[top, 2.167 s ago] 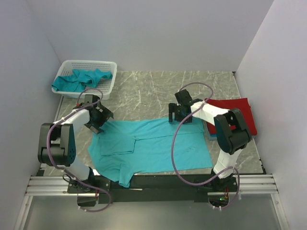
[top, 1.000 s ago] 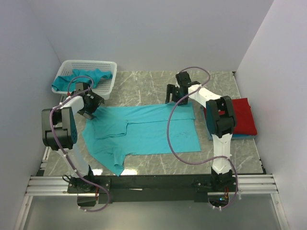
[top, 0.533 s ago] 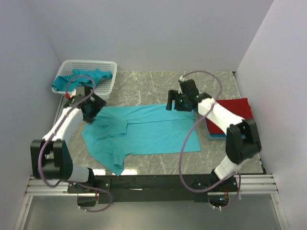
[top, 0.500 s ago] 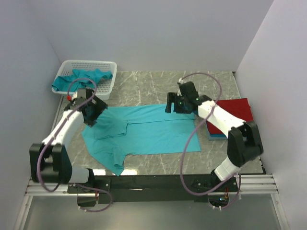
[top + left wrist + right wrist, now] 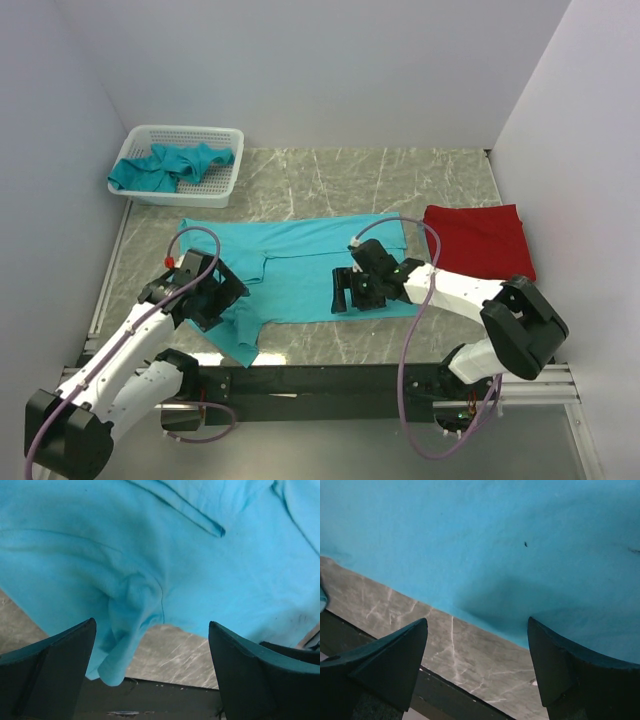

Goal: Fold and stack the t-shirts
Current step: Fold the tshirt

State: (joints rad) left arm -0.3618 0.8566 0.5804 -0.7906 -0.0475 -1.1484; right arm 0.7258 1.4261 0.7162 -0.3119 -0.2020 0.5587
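Note:
A teal t-shirt (image 5: 300, 262) lies spread flat on the marble table, its sleeve (image 5: 238, 340) at the near left. My left gripper (image 5: 228, 292) is open and empty, low over the shirt's near-left part. In the left wrist view (image 5: 151, 625) the sleeve (image 5: 122, 645) shows between the fingers. My right gripper (image 5: 343, 298) is open and empty at the shirt's near hem (image 5: 485, 625), also seen in the right wrist view (image 5: 477, 620). A folded red t-shirt (image 5: 478, 240) lies at the right. The blue t-shirt is hidden.
A white mesh basket (image 5: 222, 182) at the far left holds more crumpled teal t-shirts (image 5: 165, 165). The black rail (image 5: 320, 378) runs along the table's near edge, close to both grippers. White walls close in the left, back and right.
Both grippers left the shirt's far edge and came back to its near edge, now open. The shirt lies flat, farther from the rail than 2.2 s ago.

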